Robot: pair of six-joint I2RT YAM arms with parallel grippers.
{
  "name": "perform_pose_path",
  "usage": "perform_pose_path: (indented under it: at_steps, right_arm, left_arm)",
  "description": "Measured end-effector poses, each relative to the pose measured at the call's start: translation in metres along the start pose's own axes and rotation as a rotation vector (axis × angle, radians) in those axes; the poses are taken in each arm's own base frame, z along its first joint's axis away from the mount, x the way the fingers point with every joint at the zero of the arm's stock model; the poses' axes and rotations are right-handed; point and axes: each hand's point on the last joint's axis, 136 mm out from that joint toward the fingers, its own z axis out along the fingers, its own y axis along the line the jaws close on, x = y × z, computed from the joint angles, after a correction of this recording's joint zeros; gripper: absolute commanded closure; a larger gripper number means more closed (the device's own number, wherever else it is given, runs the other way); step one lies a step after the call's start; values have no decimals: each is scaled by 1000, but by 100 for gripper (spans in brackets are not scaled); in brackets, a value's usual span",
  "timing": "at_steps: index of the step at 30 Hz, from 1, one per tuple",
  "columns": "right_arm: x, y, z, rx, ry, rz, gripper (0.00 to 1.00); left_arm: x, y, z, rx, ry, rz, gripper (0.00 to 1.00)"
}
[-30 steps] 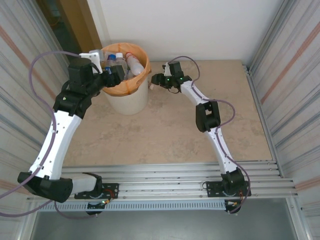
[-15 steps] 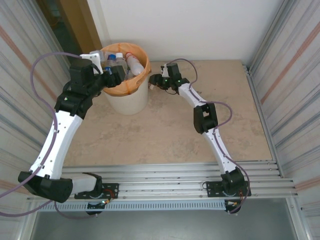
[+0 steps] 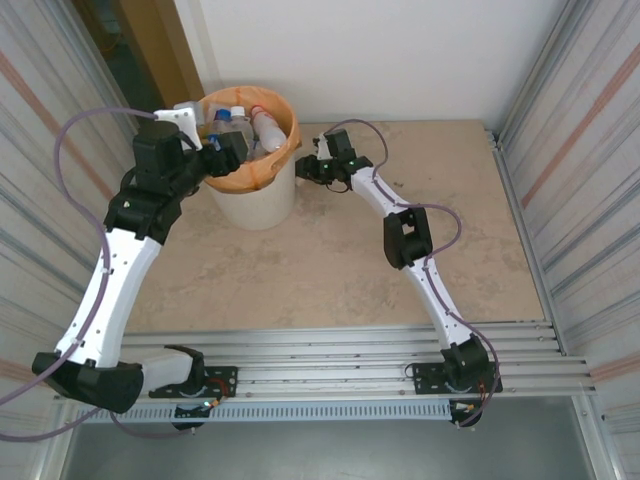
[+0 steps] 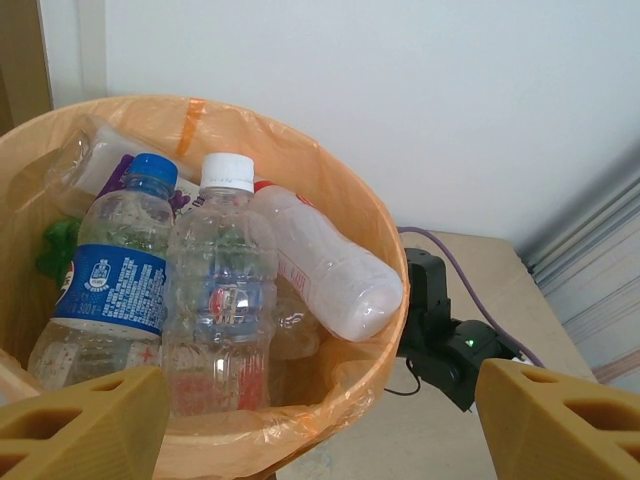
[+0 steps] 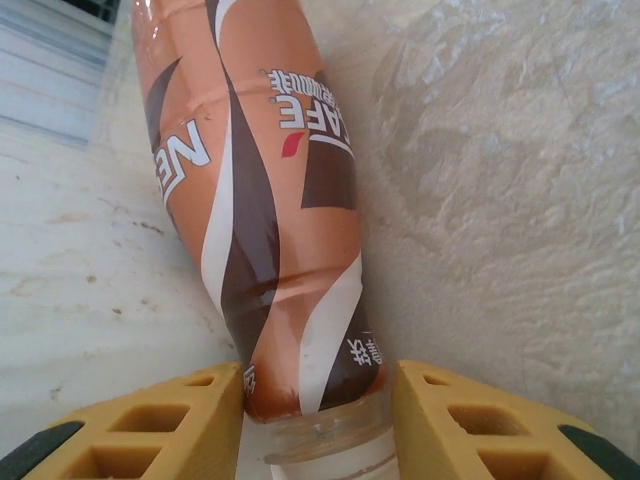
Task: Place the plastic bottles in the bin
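A copper-brown plastic bottle (image 5: 265,200) with a brown and white label lies on the table, neck toward the camera. My right gripper (image 5: 318,400) is still part open around its neck end, a yellow pad on either side; from above, this gripper (image 3: 308,168) sits just right of the bin. The white bin (image 3: 252,198) with its orange bag (image 4: 375,225) holds several bottles: a blue-capped one (image 4: 115,270), a clear white-capped one (image 4: 220,300) and a cloudy white one (image 4: 325,265). My left gripper (image 4: 330,440) hangs open over the bin's near rim, holding nothing.
The bin stands at the back left of the beige table (image 3: 330,270). Ribbed metal walls (image 3: 570,150) close in both sides, and a white wall (image 3: 400,60) runs behind. The right arm's black wrist (image 4: 450,345) is close beside the bin's rim.
The right gripper has moved left toward the bin and its jaws have partly closed around the brown bottle. The left arm has barely shifted.
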Motion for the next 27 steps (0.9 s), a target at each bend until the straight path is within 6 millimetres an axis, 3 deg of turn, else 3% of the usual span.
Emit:
perform_pose_path:
  at_steps: [11, 22, 27]
  right_arm:
    - [21, -3, -5, 146, 62, -88, 54]
    - [28, -3, -7, 206, 77, -140, 64]
    - [35, -3, -14, 290, 94, -189, 60]
  left_arm:
    - [-6, 0, -10, -5, -29, 1, 20]
    - [-2, 2, -8, -12, -19, -2, 19]
    - [-2, 2, -8, -13, -18, -6, 18]
